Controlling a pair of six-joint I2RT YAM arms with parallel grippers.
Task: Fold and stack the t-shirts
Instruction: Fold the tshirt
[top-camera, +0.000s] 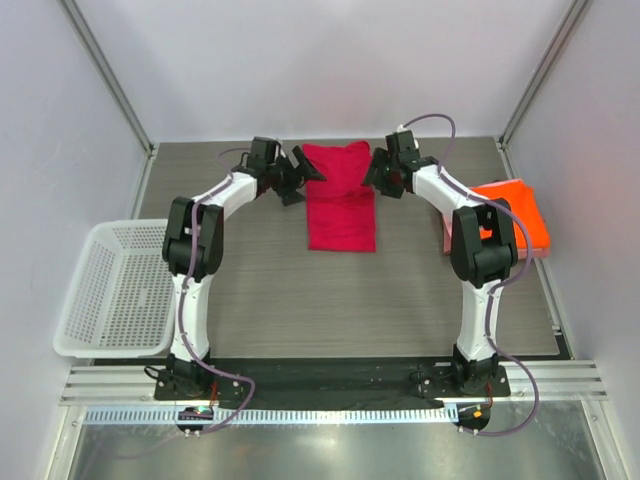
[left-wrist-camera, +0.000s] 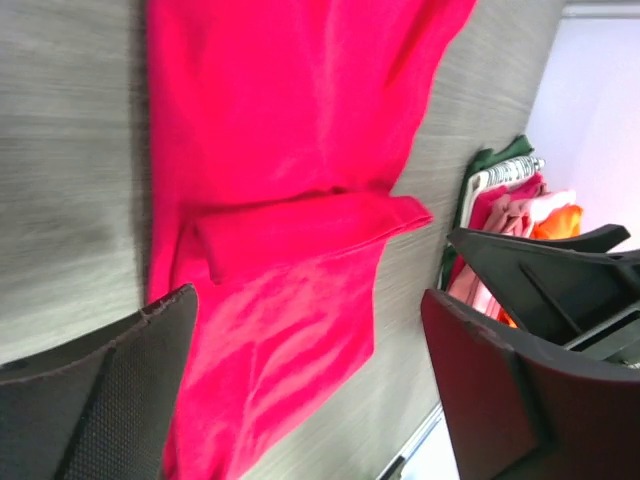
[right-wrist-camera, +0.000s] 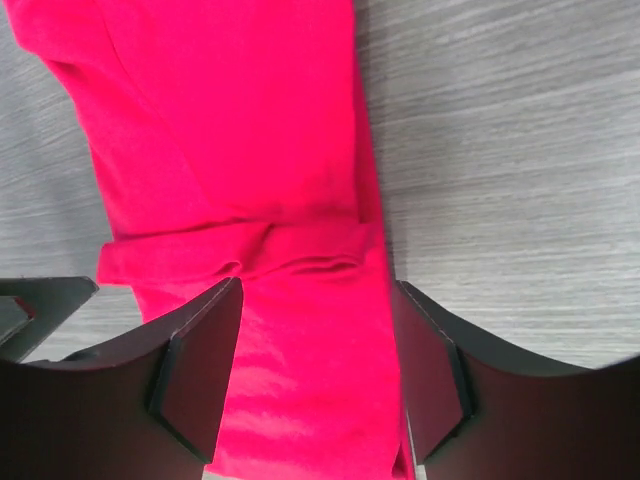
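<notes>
Strip of crimson-magenta shirt (top-camera: 340, 205) lies at the far middle of the desk (top-camera: 250, 290).
Left tool (top-camera: 293, 180) and right tool (top-camera: 378, 172) hang spread, one at each long edge, probably so both can pinch the far end together; the orange shirt (top-camera: 515, 215) lies at the right edge.

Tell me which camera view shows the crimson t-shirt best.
The top external view: the whole crimson t-shirt is in frame, lying as a folded strip on the table. The left wrist and right wrist views are close-ups that crop it, showing only its middle with the folded band across it.
</notes>
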